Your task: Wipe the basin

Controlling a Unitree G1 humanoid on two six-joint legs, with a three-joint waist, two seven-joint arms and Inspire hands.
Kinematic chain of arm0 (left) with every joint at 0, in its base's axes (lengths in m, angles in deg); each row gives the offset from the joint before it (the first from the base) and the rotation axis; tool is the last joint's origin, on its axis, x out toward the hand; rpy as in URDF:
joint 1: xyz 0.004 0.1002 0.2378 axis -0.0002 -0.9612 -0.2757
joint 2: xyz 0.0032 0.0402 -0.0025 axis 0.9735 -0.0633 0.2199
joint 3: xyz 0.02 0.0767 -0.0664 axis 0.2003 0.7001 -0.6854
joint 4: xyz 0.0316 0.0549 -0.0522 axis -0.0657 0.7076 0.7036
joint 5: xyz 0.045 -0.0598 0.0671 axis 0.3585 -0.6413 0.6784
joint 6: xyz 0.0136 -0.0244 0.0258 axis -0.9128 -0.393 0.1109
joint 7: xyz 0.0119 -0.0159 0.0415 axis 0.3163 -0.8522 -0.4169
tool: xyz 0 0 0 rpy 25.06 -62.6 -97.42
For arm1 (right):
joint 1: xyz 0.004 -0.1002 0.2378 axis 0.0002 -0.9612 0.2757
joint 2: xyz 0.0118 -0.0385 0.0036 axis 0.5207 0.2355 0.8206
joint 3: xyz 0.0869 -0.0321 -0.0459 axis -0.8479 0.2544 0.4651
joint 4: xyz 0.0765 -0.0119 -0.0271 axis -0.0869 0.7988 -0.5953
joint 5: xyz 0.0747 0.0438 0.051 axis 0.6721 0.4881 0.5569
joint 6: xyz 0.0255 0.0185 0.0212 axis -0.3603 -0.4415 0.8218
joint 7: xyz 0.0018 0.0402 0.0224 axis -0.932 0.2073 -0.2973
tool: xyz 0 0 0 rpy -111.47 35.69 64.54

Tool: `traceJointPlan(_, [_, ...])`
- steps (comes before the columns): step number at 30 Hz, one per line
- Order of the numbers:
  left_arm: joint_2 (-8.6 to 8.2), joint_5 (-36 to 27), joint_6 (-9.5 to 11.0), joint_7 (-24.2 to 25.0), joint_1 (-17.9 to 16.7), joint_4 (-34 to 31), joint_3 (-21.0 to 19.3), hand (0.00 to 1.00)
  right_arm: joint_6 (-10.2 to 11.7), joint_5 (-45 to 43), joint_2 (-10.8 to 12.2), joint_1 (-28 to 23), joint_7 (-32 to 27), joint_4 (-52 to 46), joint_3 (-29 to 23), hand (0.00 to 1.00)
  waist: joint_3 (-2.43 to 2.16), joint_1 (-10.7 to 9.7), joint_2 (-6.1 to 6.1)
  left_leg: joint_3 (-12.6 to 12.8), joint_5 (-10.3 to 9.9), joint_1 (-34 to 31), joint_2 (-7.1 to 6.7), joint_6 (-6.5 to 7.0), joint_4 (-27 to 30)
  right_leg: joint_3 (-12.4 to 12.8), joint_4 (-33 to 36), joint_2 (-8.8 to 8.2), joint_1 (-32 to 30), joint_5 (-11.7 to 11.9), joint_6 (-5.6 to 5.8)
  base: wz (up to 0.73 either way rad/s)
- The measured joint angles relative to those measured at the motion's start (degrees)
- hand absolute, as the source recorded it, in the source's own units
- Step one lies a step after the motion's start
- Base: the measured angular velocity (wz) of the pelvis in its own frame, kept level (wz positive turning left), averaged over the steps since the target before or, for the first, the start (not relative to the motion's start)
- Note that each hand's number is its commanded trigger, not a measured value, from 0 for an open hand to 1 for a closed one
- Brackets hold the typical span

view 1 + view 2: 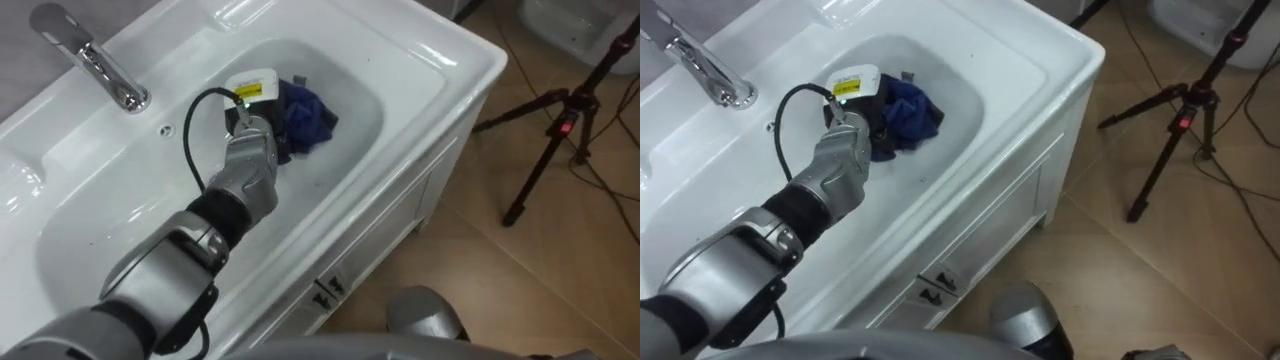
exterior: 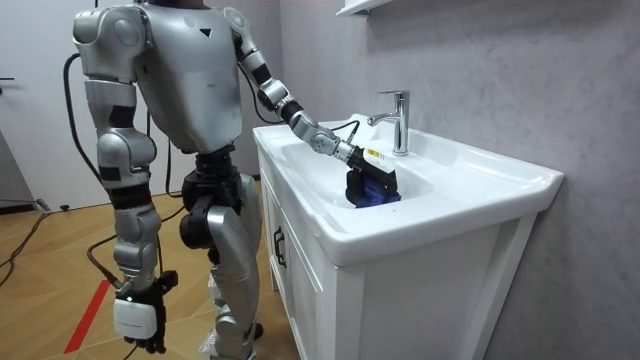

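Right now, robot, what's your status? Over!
Left robot hand down in basin, on blue cloth. Right robot hand hanging at side. Faucet off to the side, nothing blocking.

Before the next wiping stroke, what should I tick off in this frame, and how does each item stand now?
1. Crumpled blue cloth lies inside the white ceramic basin: ok.
2. Left hand is down in the basin, against the cloth: ok.
3. Firm hold on the cloth: cannot tell.
4. Chrome tap stands clear of the arm: ok.
5. Right hand hangs at the robot's side, away from the basin: ok.
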Motion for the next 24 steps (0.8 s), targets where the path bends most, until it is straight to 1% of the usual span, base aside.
traceJointPlan(6, [-0.04,0.1,1.1,2.0,-0.2,-1.3,0.1,1.00,0.0,0.0,0.0,0.0,0.1,0.0,0.0,0.00,0.06,0.1,-0.20,-0.8,0.0,0.3,-0.04,0.00,0.5,-0.8,-1.3,-0.24,1.3,0.1,0.27,0.08])
traceJointPlan(8, [-0.04,0.2,1.2,2.3,-0.2,-1.3,0.1,1.00,0.0,0.1,0.1,0.0,0.1,0.0,0.0,0.00,0.04,0.2,-0.49,-0.9,0.0,0.4,-0.10,0.00,0.5,-0.8,-1.3,-0.29,1.3,-0.1,0.39,0.02])
traceJointPlan(11, [0.00,0.7,1.2,2.5,-0.2,-1.3,0.1,1.00,-0.1,0.1,0.1,-0.1,0.1,0.0,0.0,0.00,0.02,0.4,-1.34,-0.9,0.0,0.4,-0.13,0.00,0.6,-0.8,-1.3,-0.31,1.3,-0.1,0.42,0.00])
traceJointPlan(13, [0.00,1.1,1.4,2.5,-0.2,-1.0,0.2,1.00,-0.5,0.0,0.2,-0.3,0.1,-0.1,0.0,0.00,0.01,0.5,-1.92,-0.9,0.0,0.5,-0.08,0.00,0.6,-0.7,-1.8,-0.21,1.6,0.0,0.46,0.00])
traceJointPlan(14, [0.01,1.2,1.5,2.5,-0.2,-0.9,0.1,1.00,-0.8,-0.1,0.2,-0.3,0.1,-0.3,0.0,0.00,0.05,0.7,-1.98,-0.8,0.0,0.6,-0.05,0.00,0.6,-0.6,-2.0,-0.13,1.8,0.1,0.45,-0.06])
traceJointPlan(15, [0.02,1.4,1.7,2.6,-0.4,-0.9,0.1,1.00,-1.2,-0.4,0.2,-0.6,0.2,-0.2,0.0,0.00,0.13,0.9,-2.12,-0.8,0.0,1.1,-0.03,0.00,0.4,-0.4,-2.2,0.02,2.4,0.2,0.46,-0.10])
traceJointPlan(17, [0.00,2.0,2.4,2.6,-1.7,-0.6,-0.5,1.00,-1.5,-0.7,0.2,-0.7,0.2,-0.2,-0.1,0.00,0.07,0.9,-2.40,-0.4,0.0,2.1,0.04,-0.01,0.3,-0.2,-2.4,0.11,3.5,0.2,0.46,-0.09])
traceJointPlan(19, [-0.02,3.9,3.3,2.6,-3.8,-0.7,-1.4,1.00,-2.0,-0.7,0.6,-1.6,0.2,-0.2,-0.3,0.00,-0.05,0.9,-2.94,0.0,0.0,3.1,0.19,-0.03,0.3,0.0,-2.9,0.32,4.7,0.1,0.36,-0.04])
traceJointPlan(20, [-0.09,4.8,3.4,2.6,-4.3,-0.8,-1.8,1.00,-2.3,-0.7,0.8,-1.7,0.2,-0.1,-0.4,0.00,-0.15,0.9,-3.12,0.1,0.0,3.3,0.24,-0.08,0.3,0.0,-3.0,0.38,4.9,0.0,0.32,-0.06])
traceJointPlan(21, [0.01,6.5,3.7,2.6,-5.3,-0.7,-2.3,1.00,-2.7,-0.8,1.2,-1.7,0.2,0.0,-0.5,0.00,-0.20,1.1,-3.61,0.0,-0.1,3.8,0.35,-0.13,0.3,0.2,-3.0,0.54,5.3,-0.1,0.25,-0.11])
traceJointPlan(22, [0.21,8.4,4.0,2.6,-6.8,-0.6,-2.7,1.00,-3.3,-0.8,1.6,-1.8,0.3,-0.2,-0.5,0.00,-0.40,1.6,-4.16,0.2,-0.1,4.3,0.47,-0.21,0.3,0.6,-3.0,0.77,5.6,-0.2,0.10,-0.16])
traceJointPlan(23, [0.18,9.2,4.2,2.6,-7.3,-0.6,-3.3,1.00,-3.5,-0.9,1.6,-1.8,0.5,-0.2,-0.6,0.00,-0.53,2.0,-4.39,0.2,-0.2,4.5,0.54,-0.33,0.3,0.8,-3.0,0.93,5.7,-0.2,0.03,-0.19])
traceJointPlan(24, [0.02,10.6,4.5,2.6,-8.2,-0.5,-4.2,1.00,-3.9,-0.9,1.8,-1.9,0.7,-0.2,-0.8,0.00,-0.81,2.7,-4.89,0.2,-0.4,4.8,0.74,-0.65,0.2,1.1,-3.0,1.06,5.9,-0.2,-0.09,-0.10])
